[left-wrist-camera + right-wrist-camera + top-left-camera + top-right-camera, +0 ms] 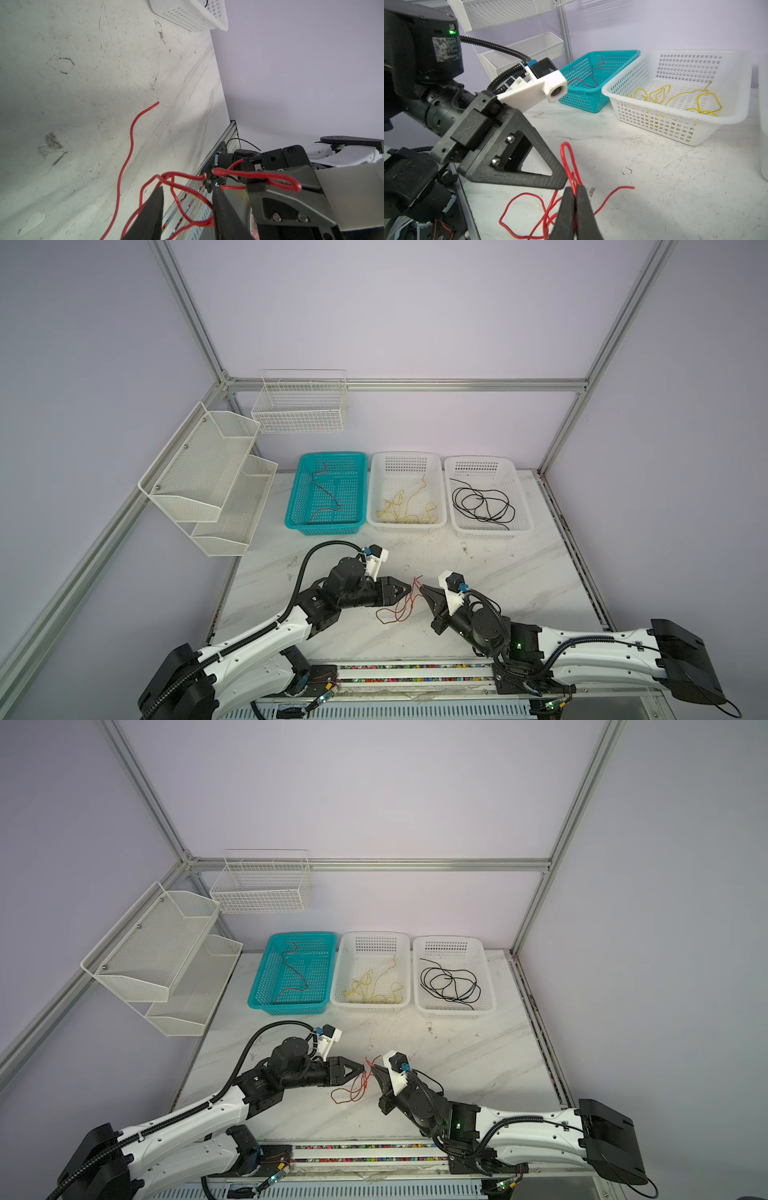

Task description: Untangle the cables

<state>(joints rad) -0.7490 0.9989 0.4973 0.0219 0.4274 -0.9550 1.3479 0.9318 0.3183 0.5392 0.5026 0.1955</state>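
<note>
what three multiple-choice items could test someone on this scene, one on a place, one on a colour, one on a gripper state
1. In the row of three baskets, as the top views show it, the yellow cables lie in the basket that is:
A. on the left
B. in the middle
C. on the right

2. The loose cable at the right gripper is:
A. black
B. yellow
C. red

3. The right gripper is:
A. shut on the loose cable
B. wide open
C. shut on nothing

Key:
1. B, both top views show the yellow strands inside the middle white basket.
2. C, both wrist views show it bright red against the pale tabletop.
3. A, in the right wrist view the fingers meet with the red strands pinched between them.
</note>
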